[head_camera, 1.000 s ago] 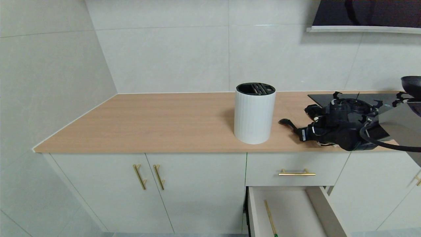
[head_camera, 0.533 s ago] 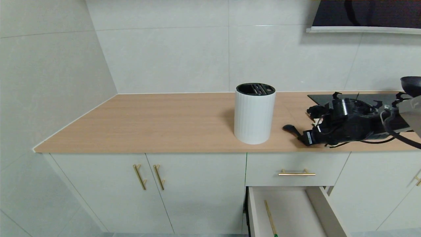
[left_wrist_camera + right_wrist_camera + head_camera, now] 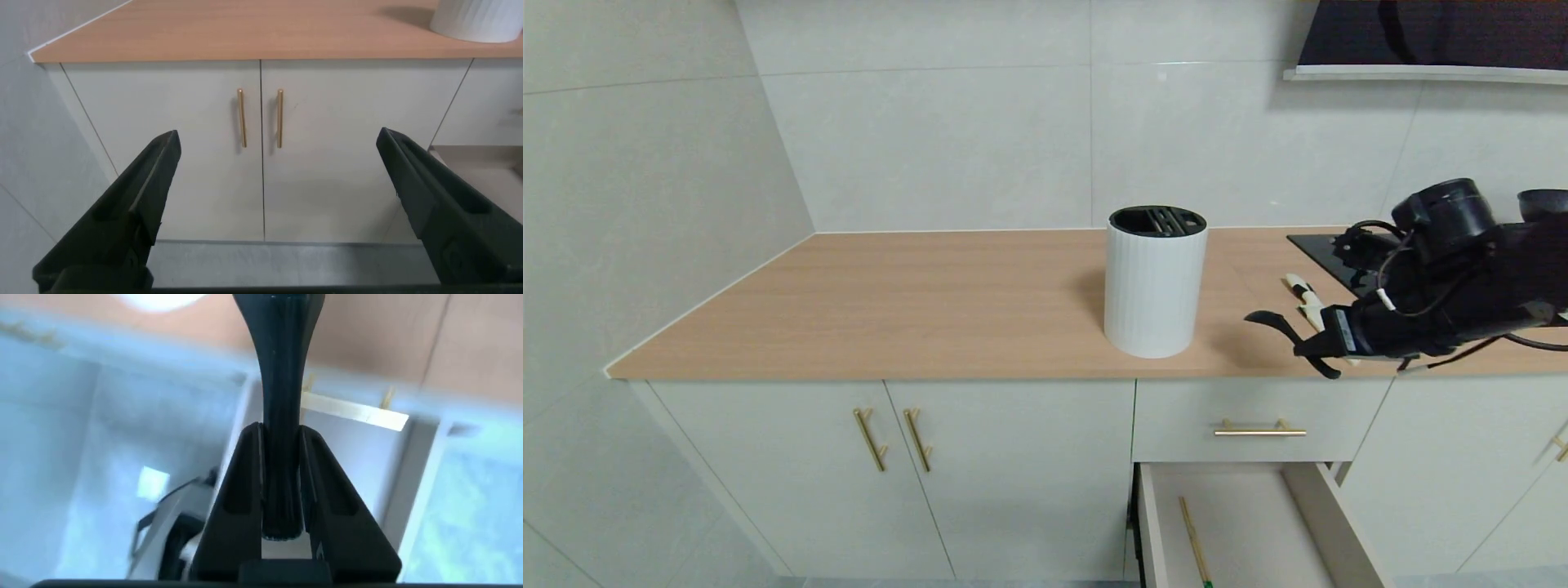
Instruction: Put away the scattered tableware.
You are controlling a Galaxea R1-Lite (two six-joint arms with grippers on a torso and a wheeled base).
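Note:
My right gripper [image 3: 1313, 347] hangs just above the counter's front edge, right of the white ribbed utensil holder [image 3: 1155, 286], and is shut on a black utensil [image 3: 1267, 320] whose curved end points toward the holder. In the right wrist view the black utensil's handle [image 3: 278, 392] runs out from between the fingers [image 3: 237, 498], with the right gripper [image 3: 282, 514] closed on it. A white-and-black utensil [image 3: 1304, 296] lies on the wooden counter [image 3: 947, 302] behind the gripper. My left gripper [image 3: 278, 196] is open, low in front of the cabinet doors [image 3: 261, 155].
The drawer [image 3: 1156, 523] below the counter stands pulled out, with a pair of chopsticks [image 3: 1194, 545] lying in it. A black cooktop [image 3: 1327, 247] with a dark pot [image 3: 1543, 202] occupies the counter's right end. The counter's left half is bare wood.
My right arm has lifted off the counter with the black utensil and shifted right and toward the front edge. The white-and-black utensel it covered now shows.

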